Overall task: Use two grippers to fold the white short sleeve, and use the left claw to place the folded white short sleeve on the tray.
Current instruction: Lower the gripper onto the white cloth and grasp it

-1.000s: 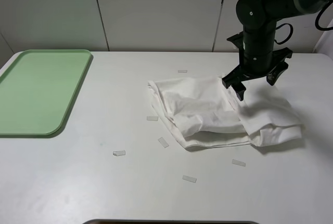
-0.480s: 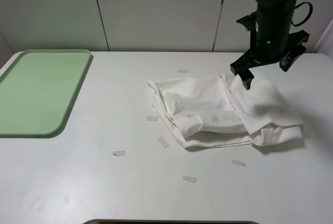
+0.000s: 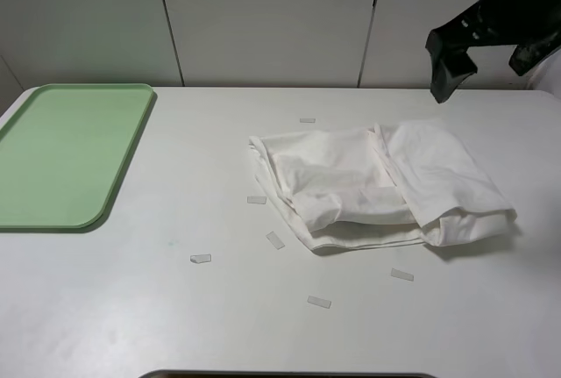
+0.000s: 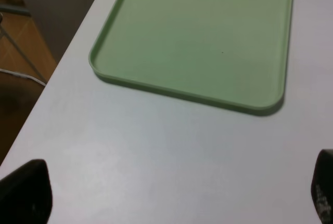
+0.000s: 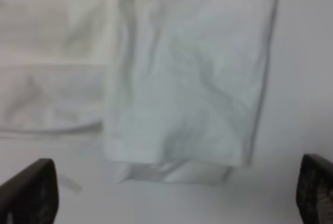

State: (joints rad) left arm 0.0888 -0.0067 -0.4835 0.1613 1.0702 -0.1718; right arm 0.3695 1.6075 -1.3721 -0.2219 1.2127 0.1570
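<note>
The right gripper (image 3: 487, 69), jaws wide apart and holding nothing, has lifted clear of the white short sleeve (image 3: 377, 187). That leaves its right side folded over in a rumpled bundle on the tabletop (image 3: 175, 308). The left gripper (image 4: 174, 195), also spread, hovers beside the tray (image 3: 61, 154), well apart from the bundle. The transfer looks unstarted.

Bare table (image 3: 193, 325) lies open across the middle and bottom of the frame. The tray (image 3: 61, 154) blocks the left edge, the heaped white short sleeve (image 3: 377, 185) the centre-right.
</note>
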